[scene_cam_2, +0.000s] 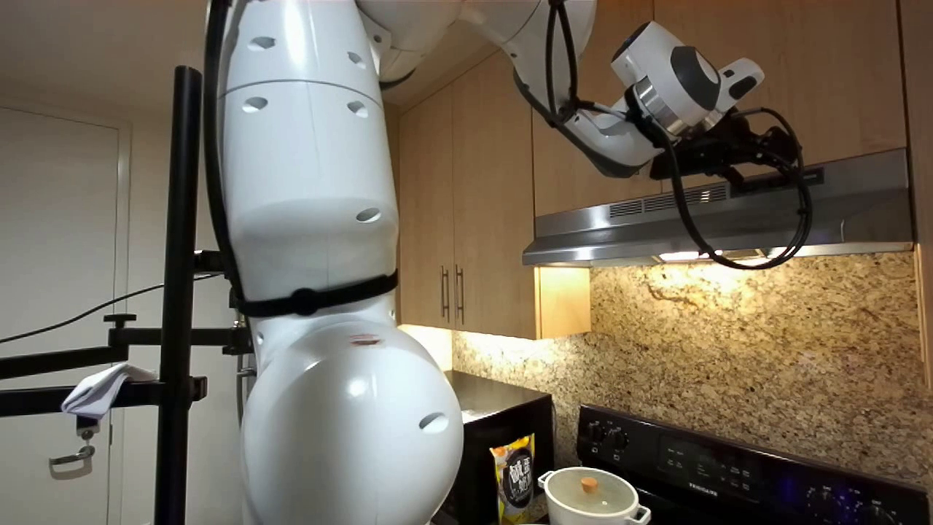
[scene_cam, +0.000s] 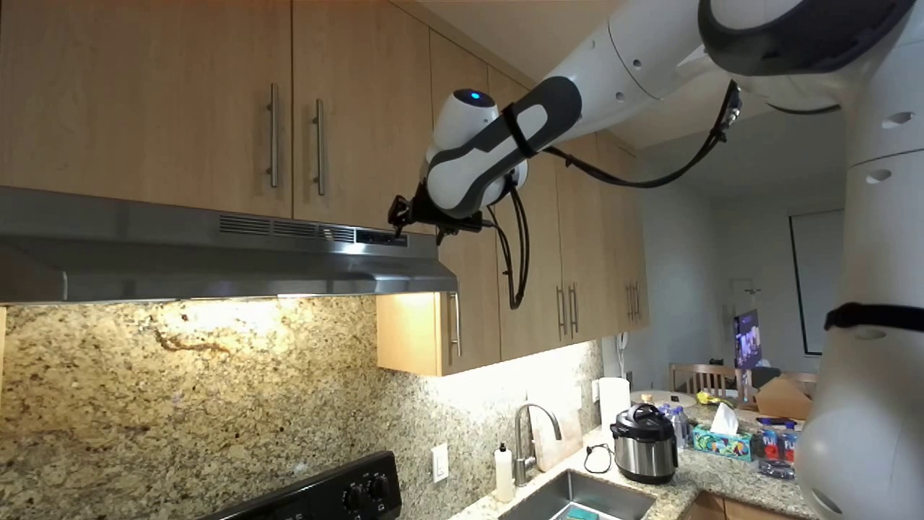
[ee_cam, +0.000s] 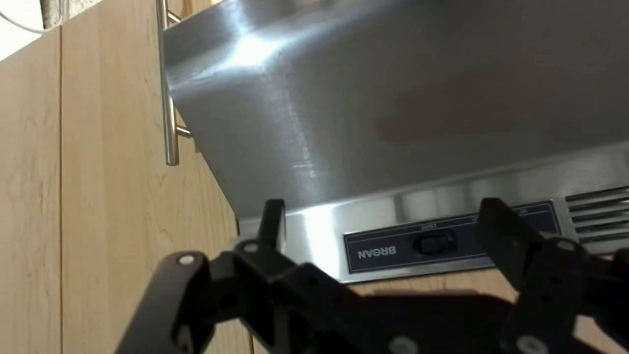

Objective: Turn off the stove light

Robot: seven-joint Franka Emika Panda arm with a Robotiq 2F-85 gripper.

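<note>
In an exterior view, a speckled counter [scene_cam: 722, 478] runs from near to far, a steel sink [scene_cam: 611, 495] set into it at the near left. A white pump bottle [scene_cam: 504, 474] stands left of the curved faucet [scene_cam: 519, 446], with a pale board [scene_cam: 563, 435] behind. Farther off, a black cable [scene_cam: 599, 445] loops left of the pressure cooker [scene_cam: 644, 446], and a white roll [scene_cam: 615, 401] stands beyond. To the cooker's right come clear bottles [scene_cam: 680, 427], a patterned tissue box [scene_cam: 722, 442] and, rightmost, bottles with red labels [scene_cam: 771, 444].
</note>
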